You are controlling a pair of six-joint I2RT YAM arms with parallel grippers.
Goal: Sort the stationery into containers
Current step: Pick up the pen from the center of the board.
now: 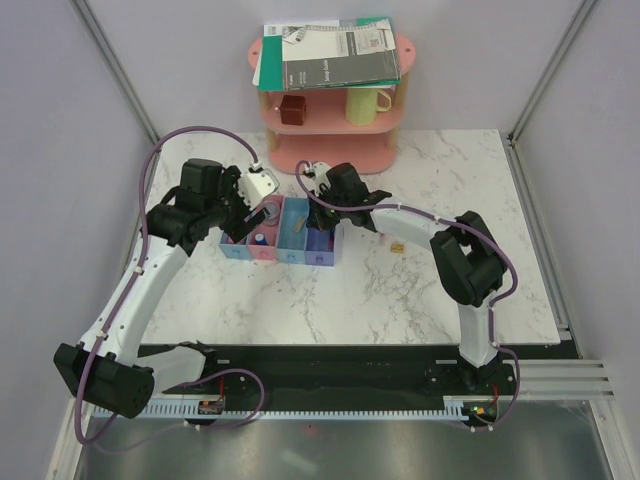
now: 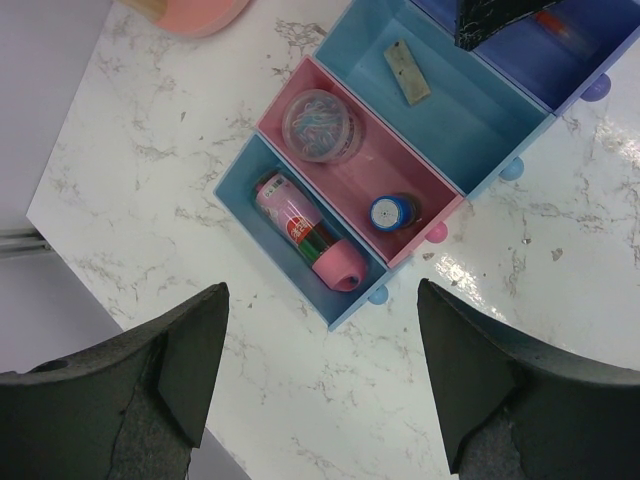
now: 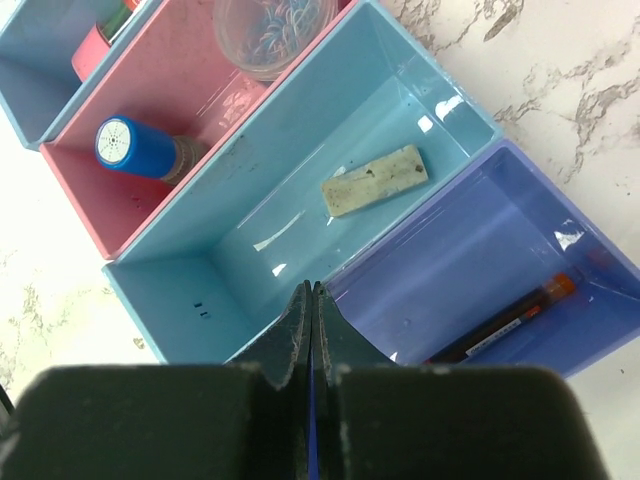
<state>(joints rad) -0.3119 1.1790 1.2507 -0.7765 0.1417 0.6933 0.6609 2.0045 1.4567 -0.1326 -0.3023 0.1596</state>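
The white marble table (image 1: 420,300) fills most of the top view, with a pink shelf rack (image 1: 330,150) at its upper centre carrying grey-green notebooks (image 1: 330,55). Both arms reach to the row of four joined trays (image 1: 296,232) left of centre in that view.

The left gripper (image 2: 320,300) hangs above the row's end, its jaws wide apart with nothing between them. The right gripper (image 3: 311,292) sits over the wall between the last two trays, its jaws pressed together, with only a thin blue sliver showing in the seam.

In the left wrist view:
- The blue tray (image 2: 232,190) holds a pink cylinder (image 2: 305,232) lying lengthwise.
- The pink tray (image 2: 400,180) beside it holds a round clear tub of clips (image 2: 322,125) at one end and a blue-capped tube (image 2: 390,212) at the other.
- The light blue tray (image 2: 450,120) holds one tan block (image 2: 407,72), lying flat.

In the right wrist view the violet-blue tray (image 3: 480,260) holds a red pen (image 3: 500,325) lying along its lower wall.

A tiny tan piece (image 1: 397,246) lies loose on the table, right of the trays and well apart from them
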